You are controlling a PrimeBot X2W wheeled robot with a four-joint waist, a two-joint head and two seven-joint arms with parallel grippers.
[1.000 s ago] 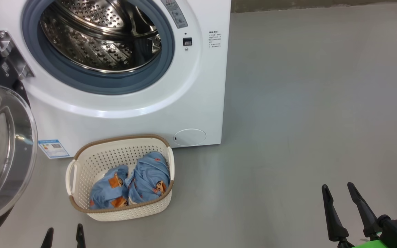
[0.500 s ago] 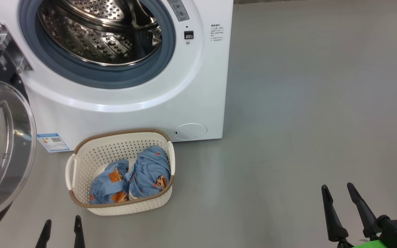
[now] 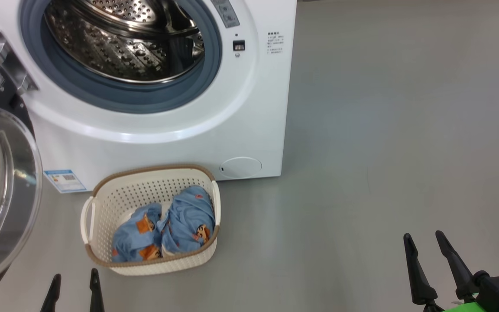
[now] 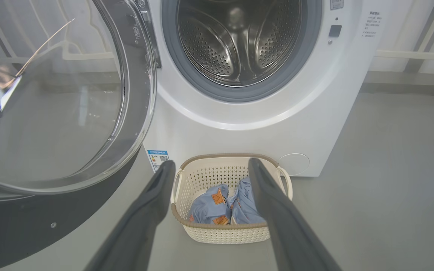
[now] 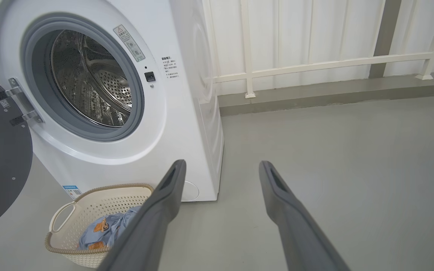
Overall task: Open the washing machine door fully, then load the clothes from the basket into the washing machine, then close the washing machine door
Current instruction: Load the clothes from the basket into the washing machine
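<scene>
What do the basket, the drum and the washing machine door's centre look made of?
The basket: cream moulded plastic, matte, with even punched holes; the brown rim only looks woven. The drum: probably stainless steel, shiny, perforated, mirroring light. The washing machine door centre: clear, glossy, see-through; glass or plastic.

Slim dark tapered fingers (image 3: 415,268)

I am looking down at a smooth, matte grey floor (image 3: 383,151) with a few faint scuffs. The washing machine (image 3: 158,143) stands on it at the upper left of my head view, base flat on the floor. The basket (image 3: 152,168) sits on the floor just in front of the machine's lower front; I cannot tell whether they touch. In my right wrist view the floor runs back to a low grey kerb (image 5: 315,94) under a white railing (image 5: 315,64).
</scene>
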